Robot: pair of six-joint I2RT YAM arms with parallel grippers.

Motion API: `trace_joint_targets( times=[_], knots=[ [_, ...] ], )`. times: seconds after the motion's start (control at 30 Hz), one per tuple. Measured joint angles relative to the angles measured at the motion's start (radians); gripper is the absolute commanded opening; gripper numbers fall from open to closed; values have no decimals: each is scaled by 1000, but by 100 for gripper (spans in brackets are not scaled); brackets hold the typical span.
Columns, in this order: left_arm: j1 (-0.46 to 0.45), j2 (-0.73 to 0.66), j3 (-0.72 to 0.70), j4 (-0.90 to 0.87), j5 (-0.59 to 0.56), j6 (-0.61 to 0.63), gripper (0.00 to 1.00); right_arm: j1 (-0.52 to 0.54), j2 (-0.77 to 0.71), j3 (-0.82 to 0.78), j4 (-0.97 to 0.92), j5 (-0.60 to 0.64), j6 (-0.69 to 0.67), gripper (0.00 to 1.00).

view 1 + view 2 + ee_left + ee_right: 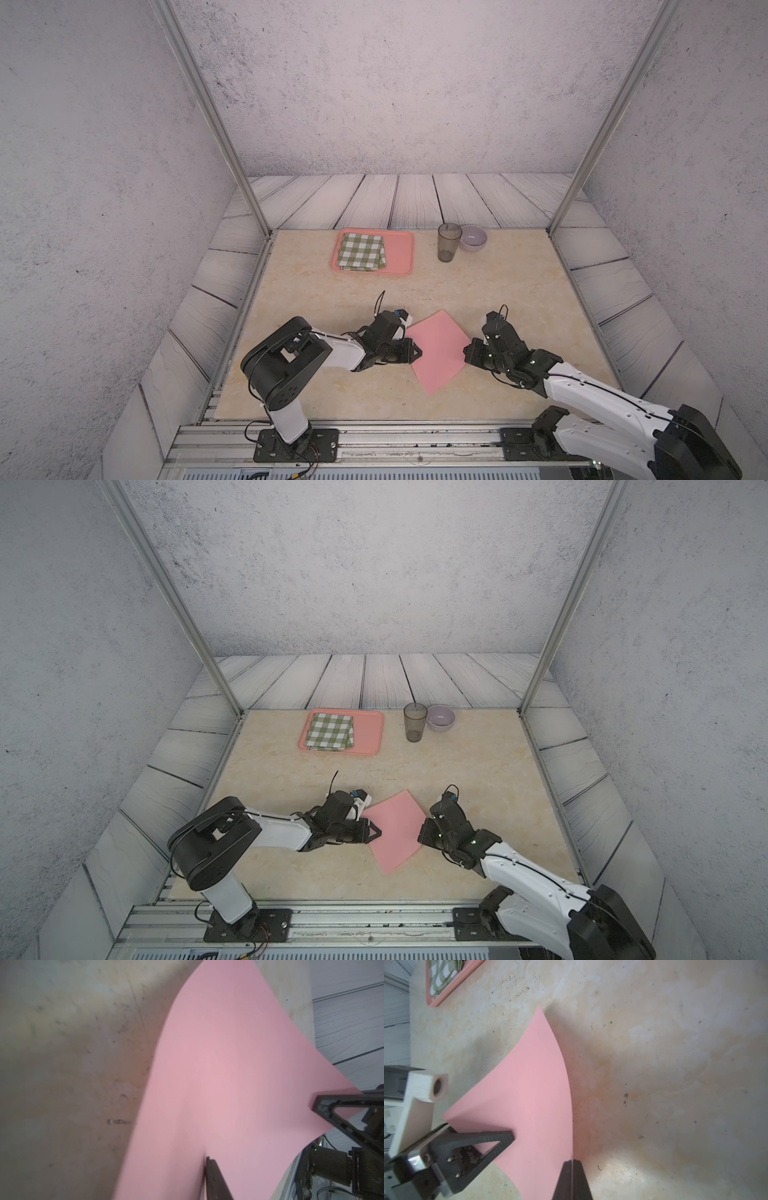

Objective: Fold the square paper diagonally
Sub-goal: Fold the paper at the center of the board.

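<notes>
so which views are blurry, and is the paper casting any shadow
left wrist view: table soft and dim, paper close and slightly smeared; right wrist view: sharper, the paper's curled edge throws a dark shadow on the table, a bright patch beside it; both top views: crisp, evenly lit.

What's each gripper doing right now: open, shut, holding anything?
Left gripper: finger on the square paper; open or shut cannot be told.
Right gripper: shut on the square paper.
</notes>
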Motion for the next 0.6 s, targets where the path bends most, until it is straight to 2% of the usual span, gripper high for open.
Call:
trace_joint_targets(
  times=[0.2,0.23,0.27,0.4,0.6],
  knots=[
    [-2,-60,3,-77,-3,17,64,0,-10,33,-80,35,-36,0],
    [-2,-70,5,-88,-5,19,75,0,-10,35,-89,38,-41,0],
    [-2,-81,6,-98,-5,20,78,0,-10,36,-96,40,-45,0],
    [-2,-138,7,-182,-34,33,84,0,-7,48,-133,55,-63,0],
    [3,-257,7,-325,-97,55,79,0,5,113,-209,87,-98,0]
  ],
)
